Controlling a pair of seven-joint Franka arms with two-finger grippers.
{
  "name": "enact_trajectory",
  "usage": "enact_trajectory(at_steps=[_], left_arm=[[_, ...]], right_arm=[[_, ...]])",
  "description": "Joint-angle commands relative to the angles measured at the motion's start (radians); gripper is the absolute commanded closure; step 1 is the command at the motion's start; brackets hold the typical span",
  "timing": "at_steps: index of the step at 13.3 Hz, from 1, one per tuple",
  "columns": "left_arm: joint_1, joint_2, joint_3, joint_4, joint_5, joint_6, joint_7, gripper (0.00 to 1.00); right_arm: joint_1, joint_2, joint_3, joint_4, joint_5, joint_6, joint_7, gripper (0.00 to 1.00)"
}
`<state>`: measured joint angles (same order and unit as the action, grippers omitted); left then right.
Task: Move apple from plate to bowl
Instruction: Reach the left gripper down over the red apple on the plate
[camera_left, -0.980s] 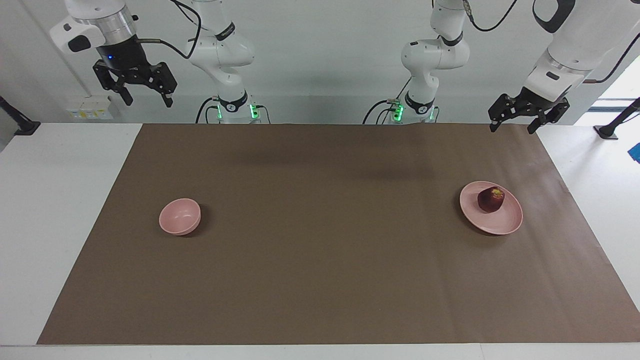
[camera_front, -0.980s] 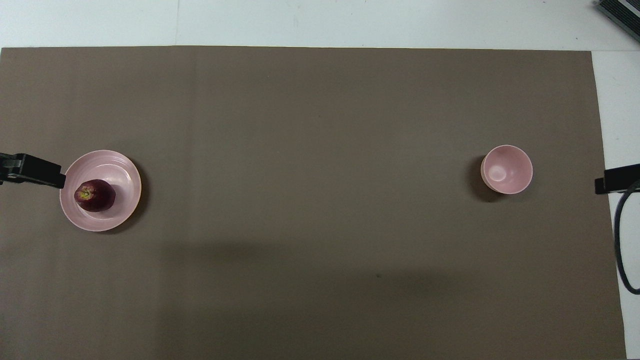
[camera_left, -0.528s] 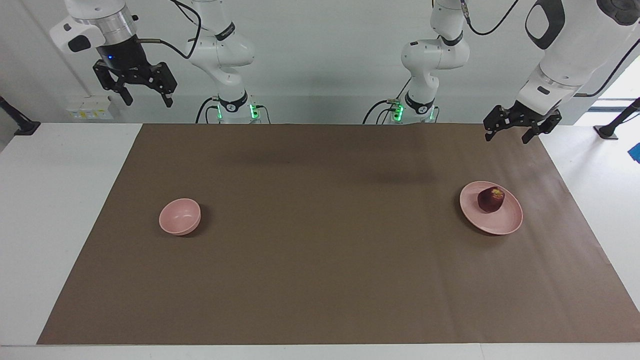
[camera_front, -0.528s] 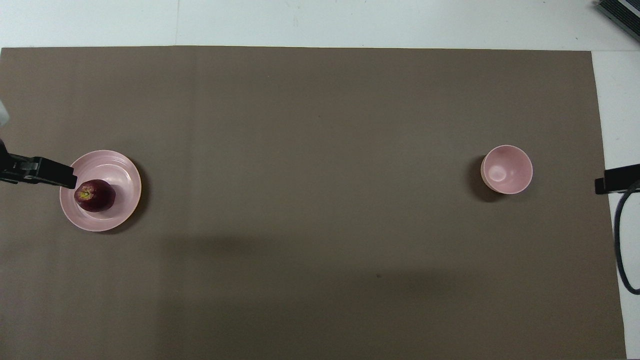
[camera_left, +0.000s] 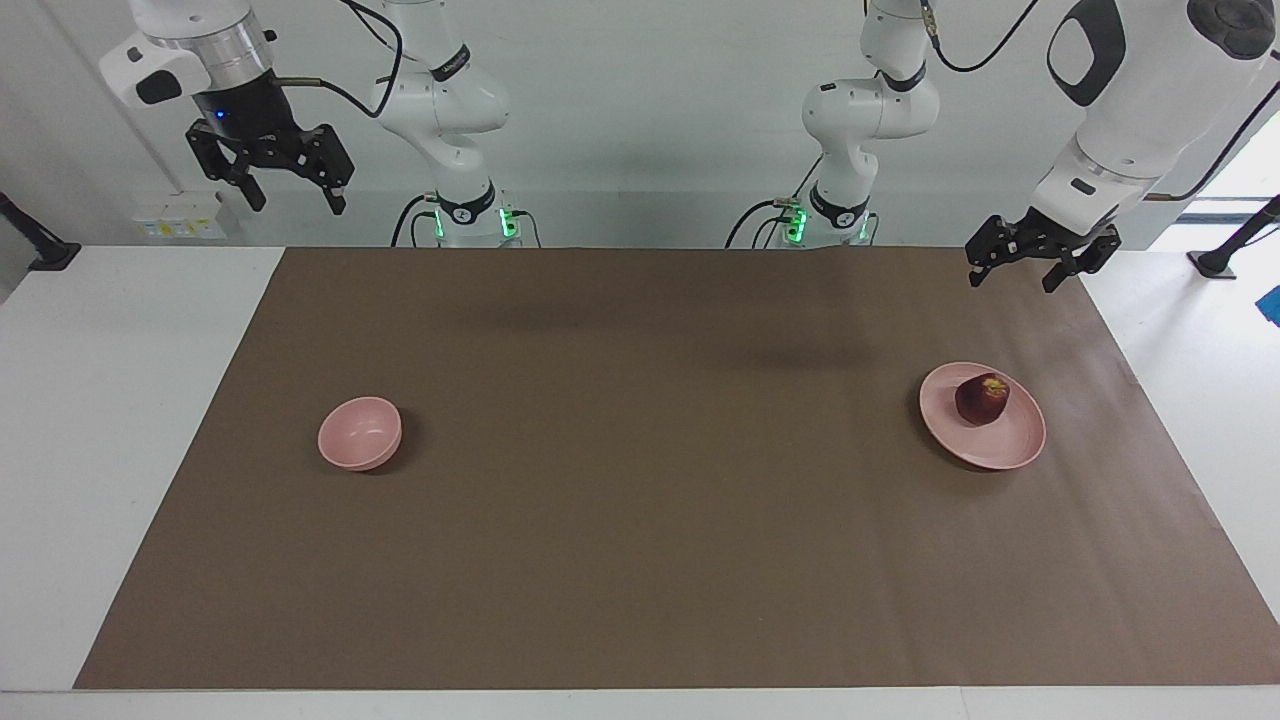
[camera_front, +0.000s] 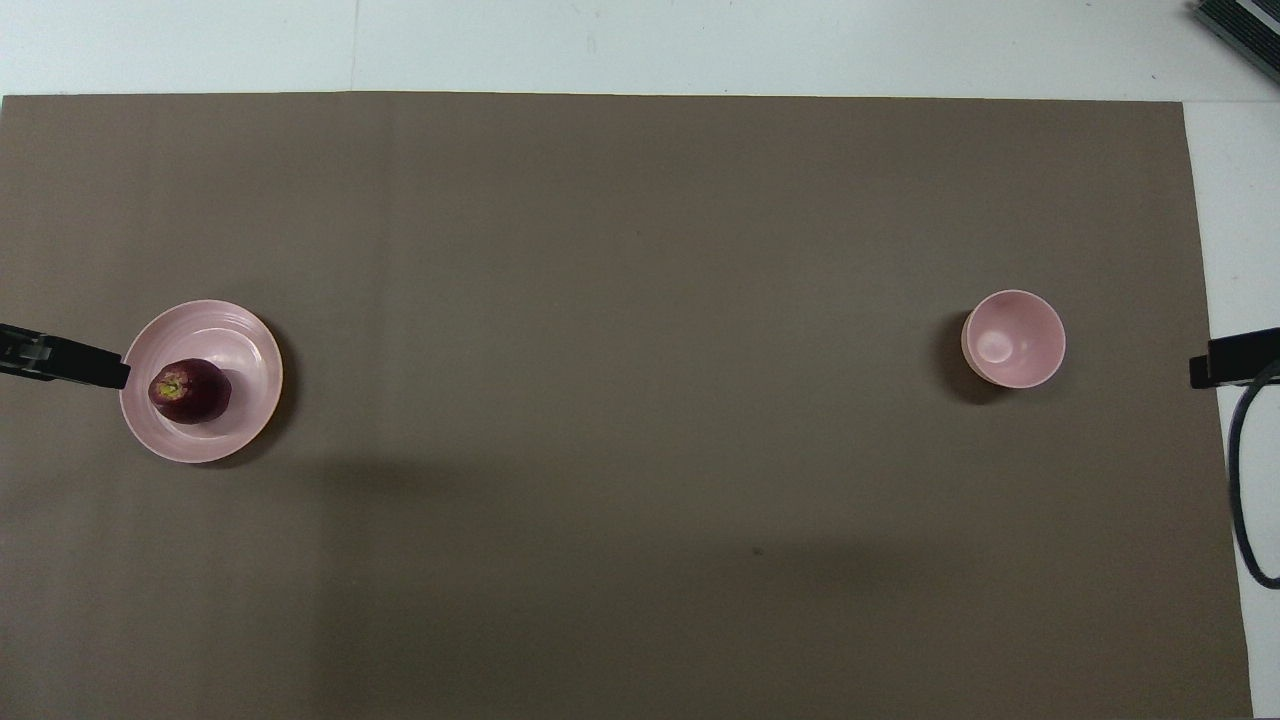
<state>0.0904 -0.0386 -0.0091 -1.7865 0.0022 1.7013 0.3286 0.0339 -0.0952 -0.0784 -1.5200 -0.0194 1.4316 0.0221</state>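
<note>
The apple (camera_left: 982, 399) sits on the plate (camera_left: 1000, 450) at the left arm's end of the tabletop (camera_left: 640, 560), resting on the part of the plate nearer to the robots; the bowl (camera_left: 360, 433) stands empty, well apart, toward the right arm's end.

The left gripper (camera_left: 1030, 262) hangs in the air over the mat's edge near its own base, fingers spread and empty; the right gripper (camera_left: 272, 178) waits high near its base, fingers likewise apart and holding nothing.

Handling — the apple appears firm, rounded and smooth-skinned, probably light; a glossy skin may slip under a shallow pinch. The recommended hold is across the widest girth, fingers descending from above on either side of the yellowish top; whether the fruit stands quite upright cannot be told. The plate is shallow — a sideways nudge could roll the fruit off.
</note>
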Motion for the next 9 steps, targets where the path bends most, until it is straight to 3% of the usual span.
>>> enact_trajectory(at_steps=[1, 4, 9], left_arm=[[0.043, -0.038, -0.005, -0.109, -0.004, 0.098, 0.082, 0.00], [0.055, -0.021, -0.005, -0.204, -0.004, 0.230, 0.119, 0.00], [0.054, 0.022, -0.005, -0.241, -0.004, 0.296, 0.119, 0.00]], right_arm=[[-0.003, -0.024, 0.003, -0.029, 0.010, 0.013, 0.019, 0.00], [-0.003, -0.024, 0.003, -0.029, 0.010, 0.013, 0.019, 0.00], [-0.003, -0.024, 0.003, -0.029, 0.010, 0.013, 0.019, 0.00]])
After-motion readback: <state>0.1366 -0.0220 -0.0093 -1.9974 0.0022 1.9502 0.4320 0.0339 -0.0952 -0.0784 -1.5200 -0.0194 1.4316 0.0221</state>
